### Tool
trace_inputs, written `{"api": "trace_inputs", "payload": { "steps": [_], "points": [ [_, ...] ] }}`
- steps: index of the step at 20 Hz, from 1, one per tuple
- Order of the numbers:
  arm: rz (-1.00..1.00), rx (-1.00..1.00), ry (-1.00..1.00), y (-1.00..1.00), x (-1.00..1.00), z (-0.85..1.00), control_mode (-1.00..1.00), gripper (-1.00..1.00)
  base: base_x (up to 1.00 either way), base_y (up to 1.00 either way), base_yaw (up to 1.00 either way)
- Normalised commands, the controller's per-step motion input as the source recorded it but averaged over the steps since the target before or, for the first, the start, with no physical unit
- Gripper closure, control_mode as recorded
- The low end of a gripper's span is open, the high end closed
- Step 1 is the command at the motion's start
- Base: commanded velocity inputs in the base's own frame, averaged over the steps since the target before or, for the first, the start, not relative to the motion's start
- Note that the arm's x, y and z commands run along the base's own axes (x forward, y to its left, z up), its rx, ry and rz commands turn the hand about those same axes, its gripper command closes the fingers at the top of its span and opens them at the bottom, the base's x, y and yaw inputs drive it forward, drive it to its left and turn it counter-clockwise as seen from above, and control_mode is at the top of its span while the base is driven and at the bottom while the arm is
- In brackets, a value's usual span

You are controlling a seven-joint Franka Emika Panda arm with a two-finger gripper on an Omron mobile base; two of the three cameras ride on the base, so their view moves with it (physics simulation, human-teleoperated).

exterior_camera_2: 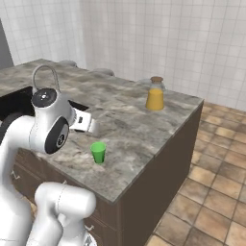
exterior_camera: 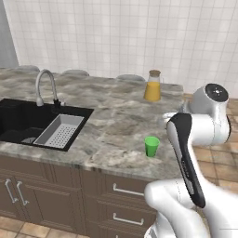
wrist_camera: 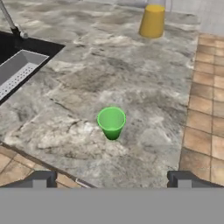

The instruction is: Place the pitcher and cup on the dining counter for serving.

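**Cup and pitcher both stood on the counter; your claw hung spread and empty**

You had the gripper (wrist_camera: pixel 111 179) with its two dark finger tips (wrist_camera: pixel 41 178) set wide apart, nothing between them, looking down over the near edge of the dining counter (exterior_camera: pixel 116 116). In the hand view the tips rose at the bottom, one to each side, and the cup lay beyond the gap between them, clear of both.

The cup (exterior_camera: pixel 151 146) was upright on the stone, close to the counter's near edge and toward its right end. You could see down into its open mouth from the hand camera (wrist_camera: pixel 111 123); it looked empty. In the right base view it stood (exterior_camera_2: pixel 98 152) just beyond the arm's white wrist, apart from it.

The pitcher (exterior_camera: pixel 153 86) stood upright near the far right corner of the same counter, close to the back edge, with orange juice filling its lower part and the brown cork lid on top. It was well apart from the cup, almost straight behind it across the counter's depth. In the right base view (exterior_camera_2: pixel 155 93) it sat near the right end edge, where the dark cabinet side dropped to the tiled floor (exterior_camera_2: pixel 216 192).

At the counter's left part you had the black sink (exterior_camera: pixel 28 123) with a grey perforated strainer basket (exterior_camera: pixel 59 131) in its right side and a curved silver faucet (exterior_camera: pixel 45 86) at its back rim. A white tiled wall (exterior_camera: pixel 139 37) ran behind.
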Motion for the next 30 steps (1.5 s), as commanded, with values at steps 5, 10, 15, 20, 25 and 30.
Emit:
{"api": "trace_inputs", "payload": {
  "steps": [5,10,15,20,25,30],
  "points": [
    [-0.05,0.04,0.51,-0.09,0.44,-0.11,-1.0,-1.0,0.0,0.0,0.0],
    [-0.07,0.13,0.21,-0.13,0.41,-0.46,-1.0,-1.0,0.0,0.0,0.0],
    [-0.16,0.11,0.1,-0.22,0.51,-0.75,-1.0,-1.0,0.0,0.0,0.0],
    [-0.17,0.01,0.1,-0.03,0.5,-0.82,-1.0,-1.0,0.0,0.0,0.0],
    [-0.15,0.0,0.07,0.0,0.47,-0.66,-1.0,-1.0,0.0,0.0,0.0],
    [-0.1,0.0,0.03,0.0,0.27,-0.48,-1.0,-1.0,0.0,0.0,0.0]
  ]
}}
